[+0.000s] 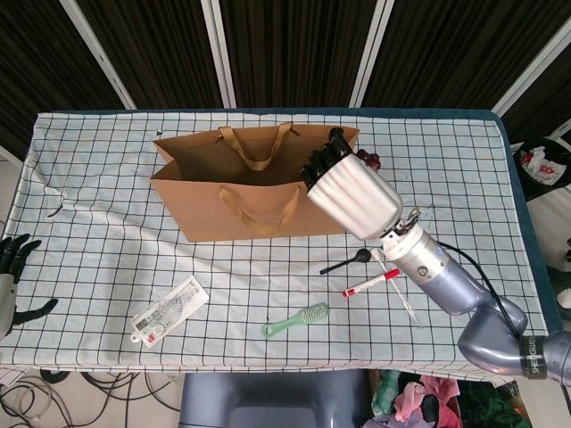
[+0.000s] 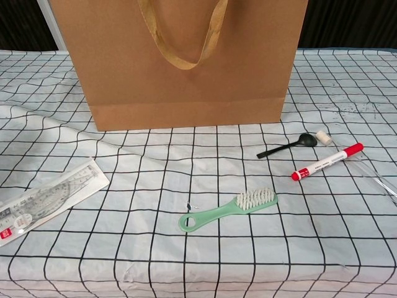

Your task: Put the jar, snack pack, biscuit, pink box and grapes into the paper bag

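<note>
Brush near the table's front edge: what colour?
Mint green brush with pale bristles; clearest in the chest view.

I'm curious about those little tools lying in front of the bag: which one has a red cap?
The marker pen, white with red ends, lying towards the right. The brush beside it is green, and the small spoon is black.

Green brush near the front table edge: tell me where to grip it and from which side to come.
Grip the green brush by its flat handle, between the ringed end and the bristle head, coming straight down from above. It lies flat on the checked cloth with bristles facing up, and the handle is the narrow part fingers could pinch across. Nothing lies against it, so either hand could probably descend freely.
</note>
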Available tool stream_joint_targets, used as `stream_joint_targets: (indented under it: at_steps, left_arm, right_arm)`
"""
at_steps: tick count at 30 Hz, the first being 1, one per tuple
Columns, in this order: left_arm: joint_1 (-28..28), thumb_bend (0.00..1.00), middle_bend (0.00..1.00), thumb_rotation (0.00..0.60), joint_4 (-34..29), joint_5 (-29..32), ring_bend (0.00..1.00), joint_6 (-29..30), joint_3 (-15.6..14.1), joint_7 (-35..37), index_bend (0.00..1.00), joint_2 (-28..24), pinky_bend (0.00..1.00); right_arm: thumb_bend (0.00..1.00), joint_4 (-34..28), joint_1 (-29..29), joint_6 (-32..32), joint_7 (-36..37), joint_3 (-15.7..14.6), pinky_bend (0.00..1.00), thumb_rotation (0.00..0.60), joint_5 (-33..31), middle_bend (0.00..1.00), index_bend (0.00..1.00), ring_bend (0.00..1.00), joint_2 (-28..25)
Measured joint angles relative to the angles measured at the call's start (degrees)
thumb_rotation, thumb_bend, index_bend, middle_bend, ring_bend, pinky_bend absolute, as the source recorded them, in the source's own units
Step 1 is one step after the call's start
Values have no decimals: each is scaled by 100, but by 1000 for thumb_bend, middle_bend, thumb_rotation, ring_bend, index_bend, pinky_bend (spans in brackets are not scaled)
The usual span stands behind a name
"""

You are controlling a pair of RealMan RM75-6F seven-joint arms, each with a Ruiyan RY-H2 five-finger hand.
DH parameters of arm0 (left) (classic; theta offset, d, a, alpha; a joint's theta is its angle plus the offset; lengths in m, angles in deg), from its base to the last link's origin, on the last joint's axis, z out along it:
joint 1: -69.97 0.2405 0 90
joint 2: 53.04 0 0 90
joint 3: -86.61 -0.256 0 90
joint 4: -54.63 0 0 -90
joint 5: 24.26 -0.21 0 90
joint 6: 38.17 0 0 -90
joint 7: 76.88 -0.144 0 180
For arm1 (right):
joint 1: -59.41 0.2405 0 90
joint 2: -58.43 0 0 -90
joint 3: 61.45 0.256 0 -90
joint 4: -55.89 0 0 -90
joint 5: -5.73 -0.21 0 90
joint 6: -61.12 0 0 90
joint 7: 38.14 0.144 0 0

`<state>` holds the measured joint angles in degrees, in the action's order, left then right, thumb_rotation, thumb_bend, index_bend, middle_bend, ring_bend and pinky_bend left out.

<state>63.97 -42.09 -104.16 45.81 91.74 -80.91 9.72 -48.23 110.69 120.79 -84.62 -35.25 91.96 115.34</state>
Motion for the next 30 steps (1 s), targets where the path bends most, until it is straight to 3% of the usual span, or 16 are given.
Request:
stream_joint_targets:
  at_steps: [16, 18, 21, 25, 30]
  left_arm:
    - [-7, 69, 64, 600, -1, 54, 0, -48, 19, 88, 156, -48, 94]
    - [-6, 69, 65, 600, -4, 34, 0, -47, 11, 100, 156, -55, 94]
    - [5, 69, 64, 600, -12, -1, 0, -36, -7, 128, 155, -74, 94]
    - [23, 69, 64, 600, -12, -20, 0, -9, -14, 168, 155, -97, 94]
    - [42, 69, 64, 600, -22, -39, 0, 30, -15, 199, 155, -113, 94]
  right_arm:
    - [399, 1145, 1431, -1138, 616, 143, 381, 600, -895, 474, 599, 488, 1149]
    - [374, 1272, 1531, -1279, 758, 136, 380, 600, -1062, 440, 560, 460, 1285]
    - [320, 1495, 1695, -1502, 955, 122, 373, 600, -1388, 351, 387, 413, 1464]
    - [214, 1681, 1819, -1651, 1139, 112, 335, 600, -1771, 201, 227, 301, 1584]
    - [141, 1798, 1904, -1762, 1178, 90, 315, 600, -2356, 96, 135, 230, 1584]
